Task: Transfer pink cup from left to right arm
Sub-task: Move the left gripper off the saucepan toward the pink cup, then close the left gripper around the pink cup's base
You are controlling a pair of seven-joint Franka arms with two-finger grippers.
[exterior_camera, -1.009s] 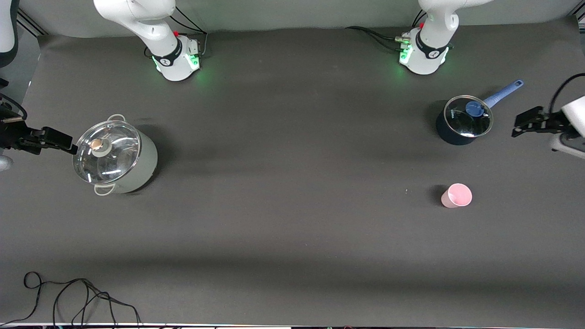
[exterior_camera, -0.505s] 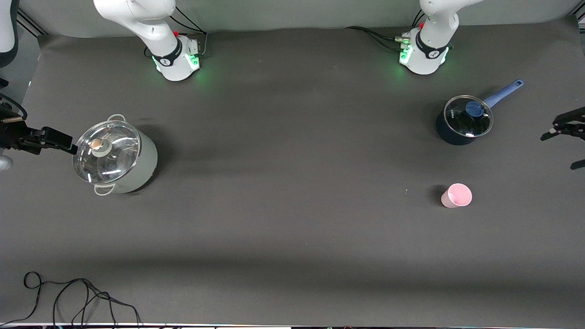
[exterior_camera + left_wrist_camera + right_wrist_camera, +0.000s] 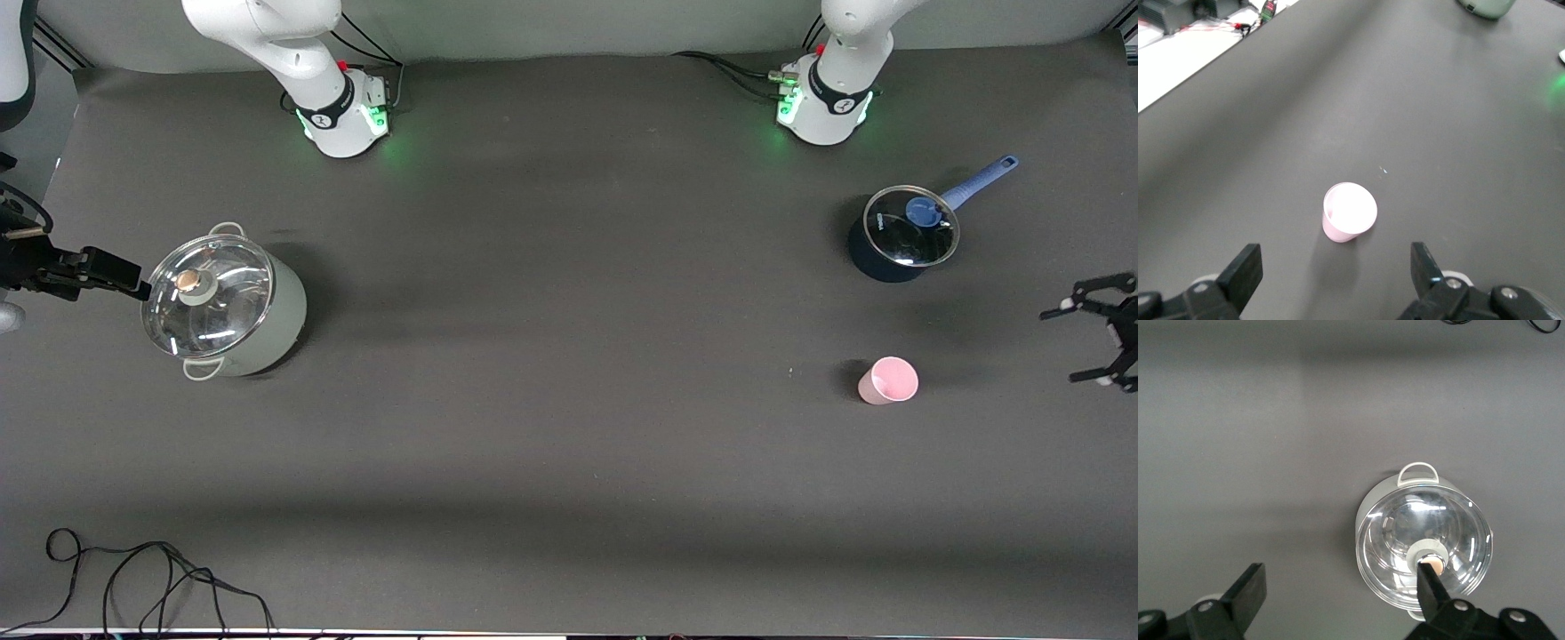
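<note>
With the pink cup [image 3: 888, 380] upright on the table [image 3: 569, 427] near the left arm's end, the left gripper [image 3: 1086, 343], jaws wide apart, should descend squarely astride its tapered wall, while the right gripper [image 3: 111, 274], jaws apart, waits by the lidded pot [image 3: 222, 300]

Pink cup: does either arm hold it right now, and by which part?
Nothing is held. The pink cup stands alone on the table. The left gripper is open beside it; the right gripper is open over the steel pot.
</note>
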